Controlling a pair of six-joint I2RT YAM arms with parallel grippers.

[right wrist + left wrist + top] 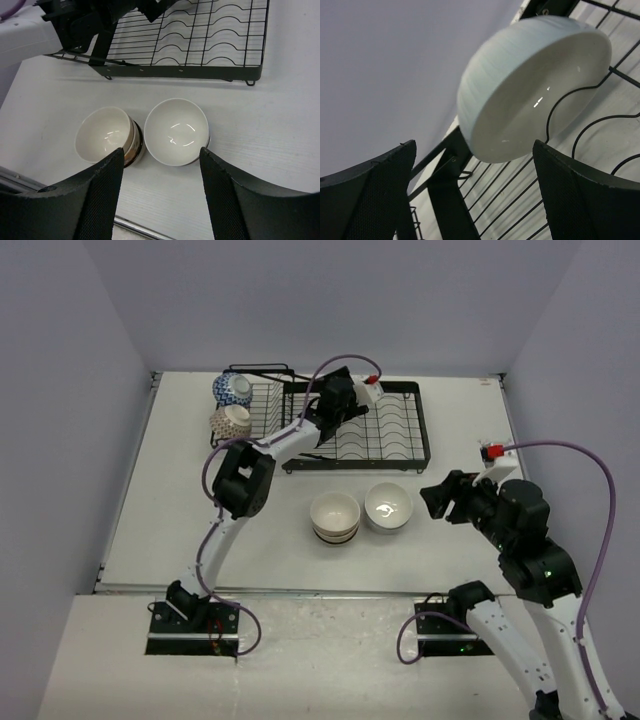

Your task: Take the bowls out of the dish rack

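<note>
The black wire dish rack (385,430) lies at the back of the table. My left gripper (338,400) is over its left part, open and empty (475,190). A plain white bowl (535,85) stands on edge in the rack slots just beyond its fingers, apart from them. A blue-and-white bowl (232,388) and a cream bowl (232,420) sit in the smaller wire section on the left. A stack of cream bowls with a dark one at the bottom and a white bowl (388,507) stand on the table. My right gripper (440,498) is open and empty to the right of them (160,185).
In the right wrist view the stack of bowls and the white bowl (176,131) stand side by side in front of the rack (200,40). The left arm (90,20) reaches over the rack's left end. The table's near edge (300,590) lies close in front of the bowls.
</note>
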